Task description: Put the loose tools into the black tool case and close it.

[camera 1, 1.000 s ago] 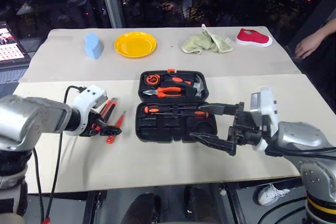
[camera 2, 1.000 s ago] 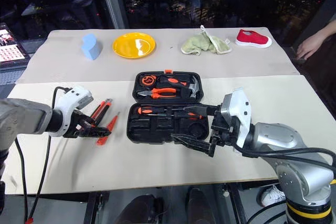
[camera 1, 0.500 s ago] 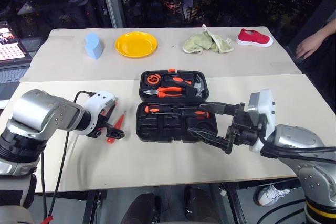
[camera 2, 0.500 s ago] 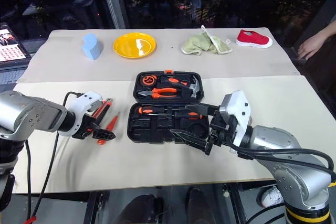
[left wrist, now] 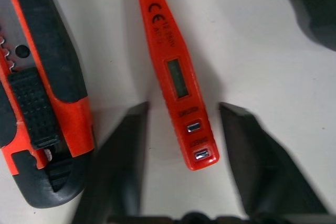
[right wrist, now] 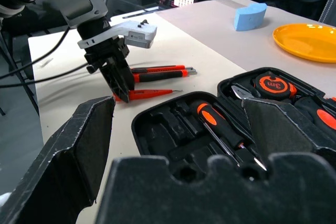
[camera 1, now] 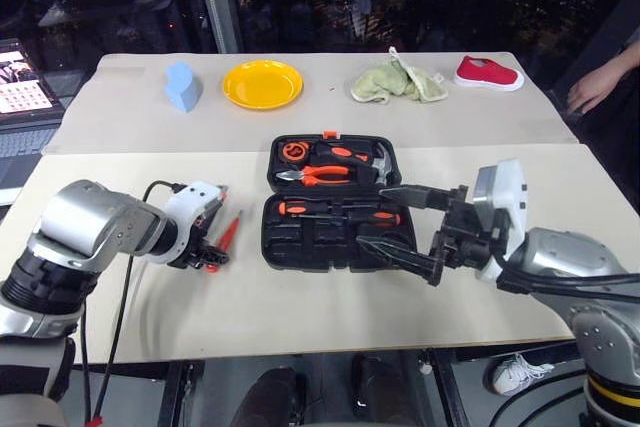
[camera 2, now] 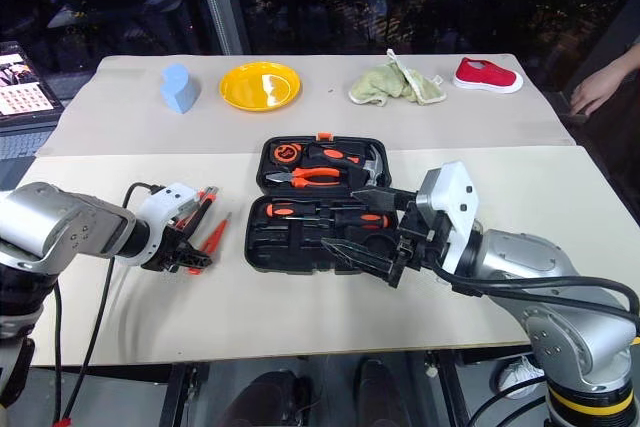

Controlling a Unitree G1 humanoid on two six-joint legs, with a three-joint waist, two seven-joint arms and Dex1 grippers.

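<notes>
A pale table [camera 1: 300, 307] stands before dark windows. Nearest, the right gripper [camera 1: 400, 222] hangs level over the near right part of the black tool case [camera 1: 335, 209], its 2 fingers spread wide and holding nothing. The case lies open at mid-table; 2 orange-and-black screwdrivers [camera 1: 340, 212] sit in its near half, pliers [camera 1: 322, 175], a hammer [camera 1: 368, 157] and an orange tape measure [camera 1: 292, 151] in the far half. To the left of the case, the left gripper [left wrist: 181, 124] points steeply down at the slim orange tester screwdriver [left wrist: 176, 77], its jaws set either side of the handle end with a gap on each side. The utility knife [left wrist: 44, 98] lies just beside it. Farther back are a blue block [camera 1: 182, 87], a yellow plate [camera 1: 262, 84], a green cloth [camera 1: 398, 80] and a red shoe [camera 1: 488, 73]. A person's hand [camera 1: 590, 87] rests at the far right edge.
</notes>
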